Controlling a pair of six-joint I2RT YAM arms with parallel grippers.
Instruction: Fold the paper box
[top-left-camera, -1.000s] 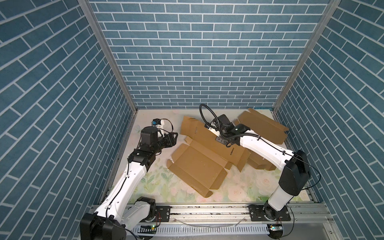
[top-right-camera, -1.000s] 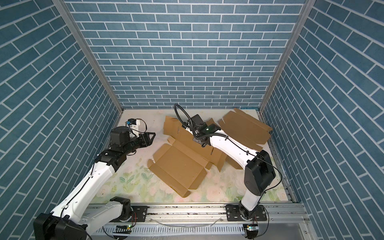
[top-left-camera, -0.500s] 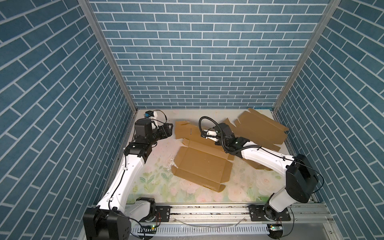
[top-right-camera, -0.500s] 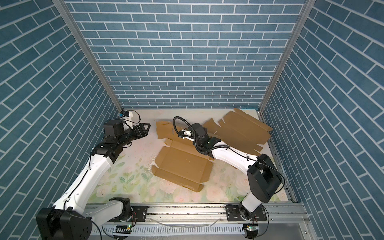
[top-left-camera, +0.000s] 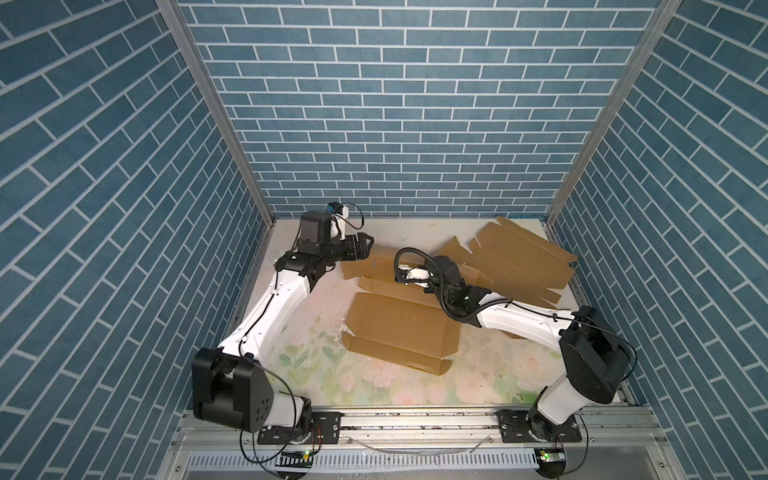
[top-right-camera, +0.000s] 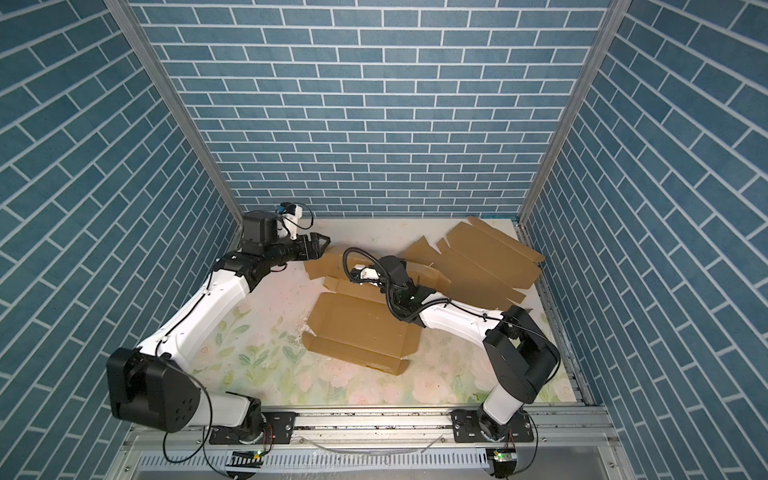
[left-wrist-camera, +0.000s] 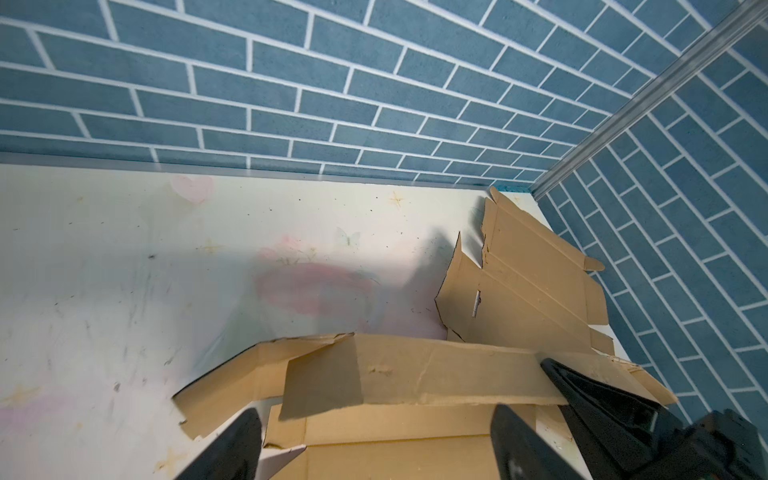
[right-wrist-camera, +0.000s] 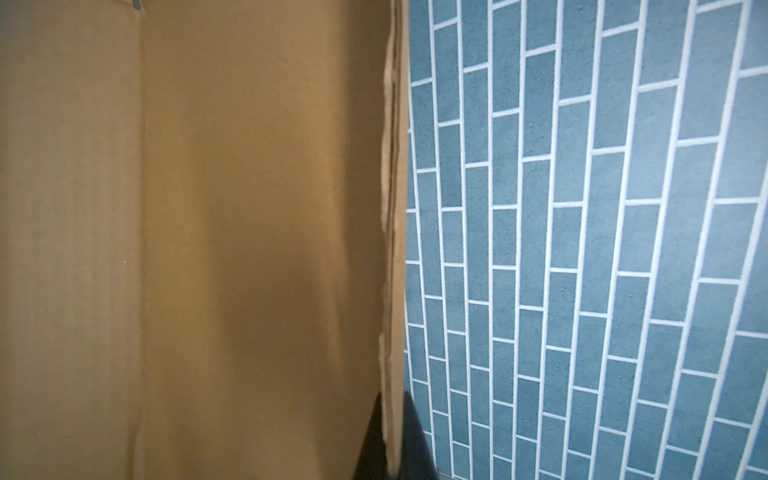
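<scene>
The broadest thing before me is the pale, flower-printed counter (top-left-camera: 316, 365). Near its middle lies the flat brown cardboard box blank (top-left-camera: 399, 328), with its main panel down and its far panel seemingly lifted toward 12 o'clock. In the corner at 2 o'clock sits a spare heap of unfolded brown cardboard sheets (top-left-camera: 519, 257), just beside the blank. The right arm reaches in from 4 o'clock, and its wrist view shows the right pincer (right-wrist-camera: 392, 449) pressed together on the thin edge of that lifted panel. The left pincer (top-left-camera: 367, 246) hovers at 11 o'clock of the blank, spread wide and holding nothing, its black fingers (left-wrist-camera: 232, 444) still short of the corner flap. To my eye the folding has barely begun, since no wall stands square yet. To do this step well, I'd have the right side swing its panel about the scored crease rather than tug it, because the light blank could skate across the slick counter. The left should close low on the flap, near the crease, so the card bends there and not mid-panel.
</scene>
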